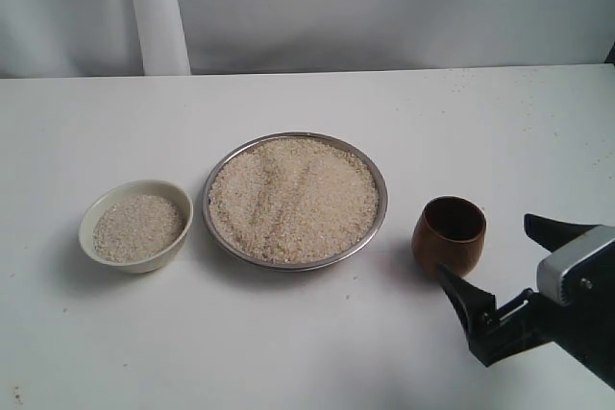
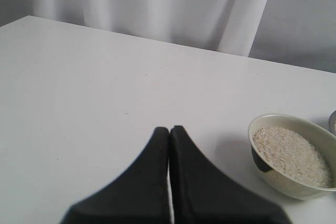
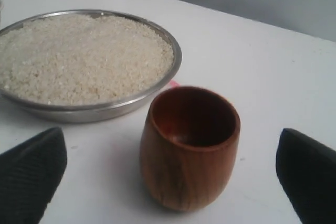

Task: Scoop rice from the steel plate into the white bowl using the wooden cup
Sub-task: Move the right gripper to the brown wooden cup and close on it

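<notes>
centring the wide-open right fingers on the reddish-brown wooden cup beside the shiny steel plate should avoid tipping it; left fingers sit pressed together.

You've got a white table — pale draped curtain behind it, one thick fold, soft even light.

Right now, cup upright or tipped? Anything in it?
Upright, empty. The cup stands on its base with its mouth up; the right wrist view shows its inside bare.
</notes>
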Robot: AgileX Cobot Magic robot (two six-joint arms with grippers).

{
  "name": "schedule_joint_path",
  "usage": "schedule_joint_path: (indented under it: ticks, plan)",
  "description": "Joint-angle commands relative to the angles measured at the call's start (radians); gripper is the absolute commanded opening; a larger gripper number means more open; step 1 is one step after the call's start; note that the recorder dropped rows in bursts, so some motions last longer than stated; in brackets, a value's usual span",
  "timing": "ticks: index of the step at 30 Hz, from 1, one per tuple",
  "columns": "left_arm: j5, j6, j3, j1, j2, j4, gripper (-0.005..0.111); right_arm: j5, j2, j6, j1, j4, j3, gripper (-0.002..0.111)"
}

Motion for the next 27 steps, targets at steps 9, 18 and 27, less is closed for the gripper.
schedule_joint_path:
  ticks: [9,18,27]
  plan:
    - [-0.007,-0.002,0.001,-0.001,0.008,-0.005,0.000,-0.013,0.223,-0.064,0.004,-0.011,-0.123,0.105]
    - [-0.007,-0.002,0.001,-0.001,0.008,-0.005,0.000,-0.013,0.338,-0.094,0.004,0.001,-0.211,0.105]
    - [-0.007,-0.002,0.001,-0.001,0.008,-0.005,0.000,-0.013,0.407,-0.094,0.004,0.001,-0.275,0.105]
